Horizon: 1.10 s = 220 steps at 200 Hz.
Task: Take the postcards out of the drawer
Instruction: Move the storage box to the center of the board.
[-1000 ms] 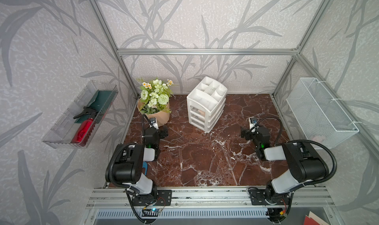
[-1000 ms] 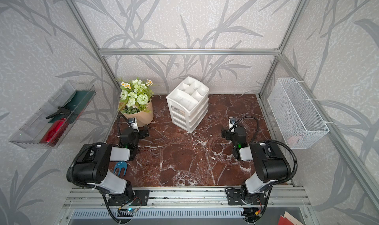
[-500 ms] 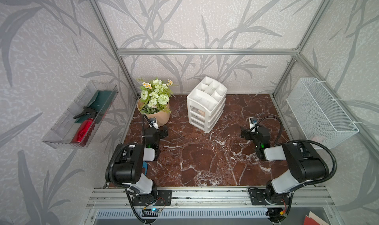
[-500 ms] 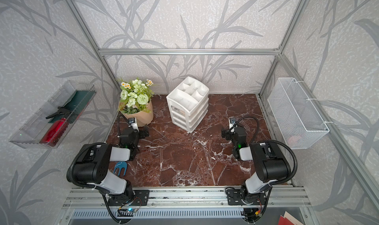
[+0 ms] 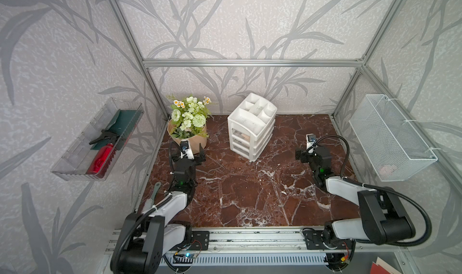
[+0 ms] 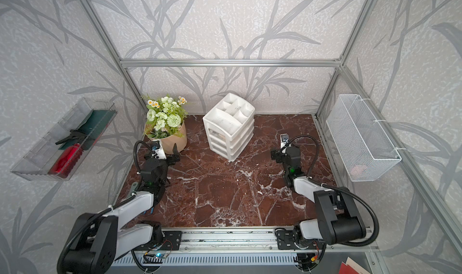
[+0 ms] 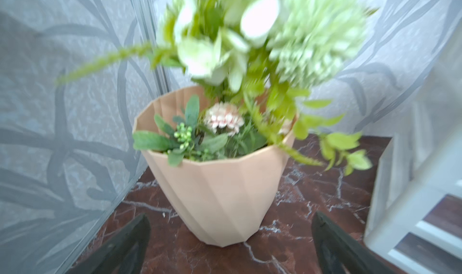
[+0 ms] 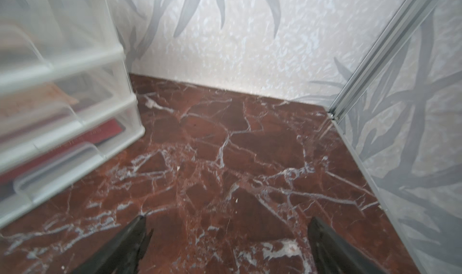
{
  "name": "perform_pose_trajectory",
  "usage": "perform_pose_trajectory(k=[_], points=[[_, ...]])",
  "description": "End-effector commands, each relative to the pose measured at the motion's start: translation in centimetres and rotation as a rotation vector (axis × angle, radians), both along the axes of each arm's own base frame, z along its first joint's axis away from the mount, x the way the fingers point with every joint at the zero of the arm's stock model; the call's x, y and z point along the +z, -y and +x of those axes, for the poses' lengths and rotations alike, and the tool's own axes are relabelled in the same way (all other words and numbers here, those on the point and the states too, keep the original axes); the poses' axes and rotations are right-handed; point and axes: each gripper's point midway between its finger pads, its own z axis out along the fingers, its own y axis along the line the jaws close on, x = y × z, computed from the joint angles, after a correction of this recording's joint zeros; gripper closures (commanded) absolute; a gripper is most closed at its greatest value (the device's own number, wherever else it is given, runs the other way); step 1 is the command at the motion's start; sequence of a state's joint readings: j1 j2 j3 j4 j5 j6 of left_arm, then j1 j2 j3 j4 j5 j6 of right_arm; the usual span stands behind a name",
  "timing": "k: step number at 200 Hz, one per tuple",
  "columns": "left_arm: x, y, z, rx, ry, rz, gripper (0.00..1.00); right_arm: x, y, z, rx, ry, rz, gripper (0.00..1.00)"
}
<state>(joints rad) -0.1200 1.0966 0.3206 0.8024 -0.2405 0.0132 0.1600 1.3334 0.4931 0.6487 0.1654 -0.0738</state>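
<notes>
Postcards point(image 8: 37, 102) lie inside the organiser's point(image 5: 250, 125) shut drawers point(image 8: 107, 90), apart from your left gripper point(image 7: 230, 219) and right gripper point(image 8: 228, 221), both gaping empty.

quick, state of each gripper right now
left gripper: open, holding nothing
right gripper: open, holding nothing

Closed clear drawer point(image 8: 110, 85), beige postcard point(image 8: 37, 100) inside
</notes>
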Motion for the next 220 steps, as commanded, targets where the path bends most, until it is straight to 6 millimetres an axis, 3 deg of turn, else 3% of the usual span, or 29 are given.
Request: perform_pose_trajectory(k=[1, 34, 53, 78, 109, 144, 220], points=[[3.8, 0.3, -0.3, 0.021, 0.001, 0.006, 0.01, 3.0, -0.1, -0.8, -0.016, -0.005, 0.081, 0.01], [10.0, 1.7, -0.5, -0.041, 0.004, -0.132, 0.01, 7.3, -1.6, -1.9, 0.047, -0.055, 0.192, 0.01], [13.0, 3.4, -0.4, -0.125, 0.005, -0.173, 0.01, 8.7, -2.9, -2.5, 0.111, -0.074, 0.248, 0.01], [15.5, 5.8, 0.5, -0.236, -0.044, -0.209, 0.01, 9.4, -4.3, -3.2, 0.155, -0.139, 0.352, 0.0], [16.0, 9.0, 2.9, -0.362, -0.202, -0.241, 0.02, 9.9, -6.7, -3.7, 0.251, -0.209, 0.49, 0.03], [15.6, 12.5, 5.9, -0.468, -0.355, -0.266, 0.08, 10.5, -8.1, -4.0, 0.279, -0.258, 0.619, 0.08], [13.6, 19.4, 12.7, -0.579, -0.519, -0.189, 0.21, 10.3, -9.1, -4.2, 0.278, -0.313, 0.694, 0.16]])
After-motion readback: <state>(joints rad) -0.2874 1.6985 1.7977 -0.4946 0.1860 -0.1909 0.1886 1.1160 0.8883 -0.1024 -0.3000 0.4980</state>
